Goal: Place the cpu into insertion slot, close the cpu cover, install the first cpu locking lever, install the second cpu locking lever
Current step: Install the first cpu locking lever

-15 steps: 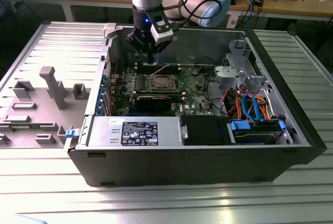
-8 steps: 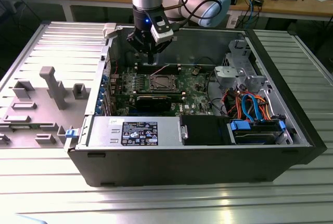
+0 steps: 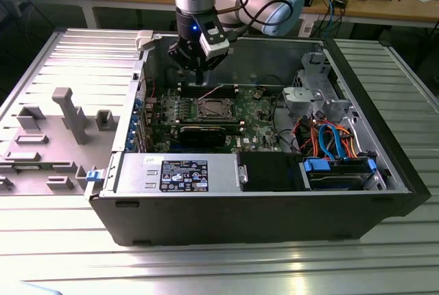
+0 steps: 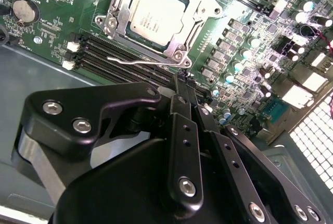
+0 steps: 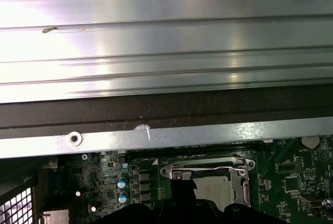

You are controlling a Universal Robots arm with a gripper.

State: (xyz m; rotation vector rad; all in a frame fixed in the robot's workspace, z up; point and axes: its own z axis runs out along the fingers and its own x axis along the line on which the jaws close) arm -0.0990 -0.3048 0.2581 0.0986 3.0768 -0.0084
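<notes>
While the cpu (image 4: 156, 18) sat in the insertion slot (image 4: 183, 35) under the closed cpu cover (image 4: 118, 13), 1 thin lever (image 4: 140, 61) stuck out beside it. Above, the end effector (image 4: 179, 81) had its fingers pressed together, holding nothing.

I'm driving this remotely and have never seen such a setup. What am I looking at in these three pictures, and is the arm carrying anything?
The exterior view shows a robot arm reaching into an open computer case lying on a metal table. Its gripper hangs above the motherboard. The two wrist views ride on the arm. In the second wrist view, the gripper's fingers are closed together and empty. The cpu sits in the insertion slot, with the cpu cover down around it. A thin locking lever lies beside it.
</notes>
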